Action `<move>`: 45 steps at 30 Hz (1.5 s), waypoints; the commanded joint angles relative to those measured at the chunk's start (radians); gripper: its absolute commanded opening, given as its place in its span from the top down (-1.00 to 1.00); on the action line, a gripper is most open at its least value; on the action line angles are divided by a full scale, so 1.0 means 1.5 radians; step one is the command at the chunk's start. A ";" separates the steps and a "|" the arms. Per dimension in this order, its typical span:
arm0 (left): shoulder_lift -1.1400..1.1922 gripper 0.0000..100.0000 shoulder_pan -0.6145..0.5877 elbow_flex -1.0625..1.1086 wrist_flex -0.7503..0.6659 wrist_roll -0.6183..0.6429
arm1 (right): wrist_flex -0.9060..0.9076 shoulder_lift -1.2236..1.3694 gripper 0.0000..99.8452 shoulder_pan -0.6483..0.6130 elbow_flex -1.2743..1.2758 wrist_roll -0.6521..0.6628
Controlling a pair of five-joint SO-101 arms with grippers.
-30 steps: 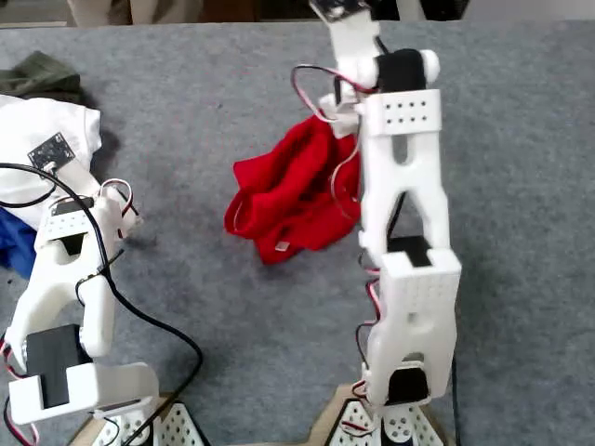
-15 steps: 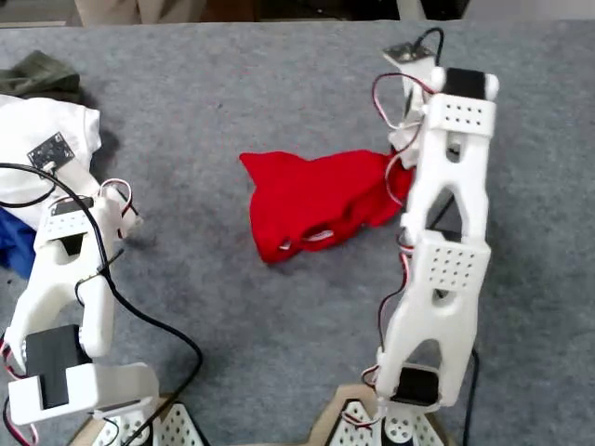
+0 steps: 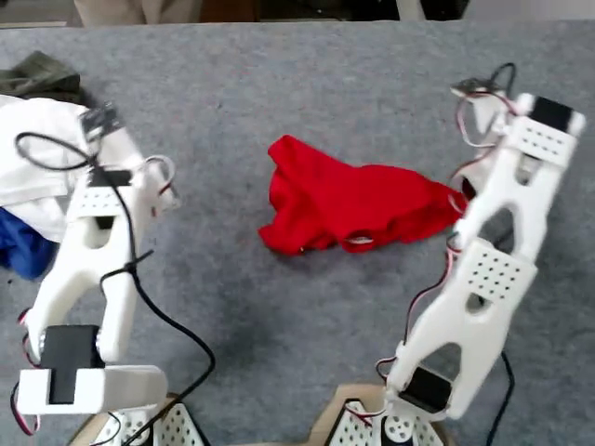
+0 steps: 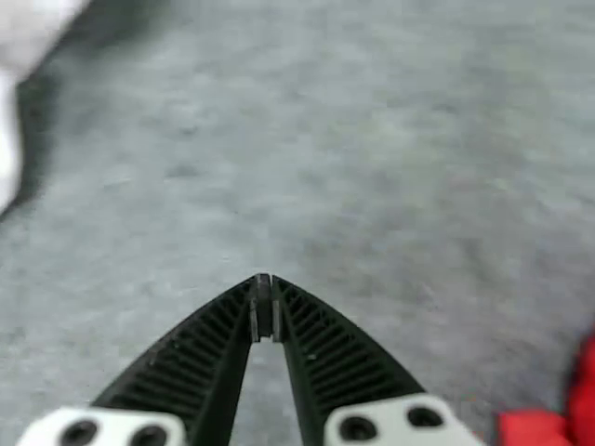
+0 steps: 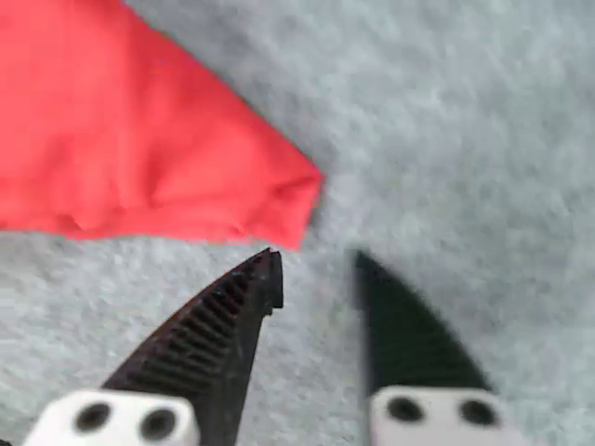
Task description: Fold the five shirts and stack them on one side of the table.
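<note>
Table (image 3: pixel 279 84): grey felt.

Red shirt (image 3: pixel 358 204): lies mid-table, bunched and drawn out lengthwise, not yet folded. It was probably laid in the open centre so both arms can get at it.

Well away from the red shirt, at the table edge on the left arm's side: white shirt (image 3: pixel 42 153), blue shirt (image 3: pixel 19 243) and olive shirt (image 3: pixel 37 72), heaped. They seem to be waiting their turn.

Right gripper (image 5: pixel 316 269): jaws apart, holding nothing. Tips sit just beside the red shirt's pointed corner, apparently not touching it.

Left gripper (image 4: pixel 263 311): clenched on nothing, over bare felt between the red shirt and the heap, apart from the red shirt.
</note>
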 commanded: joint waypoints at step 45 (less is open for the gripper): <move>-0.226 0.96 0.115 0.182 0.005 -0.088 | -0.114 -0.271 0.91 -0.344 0.597 -0.408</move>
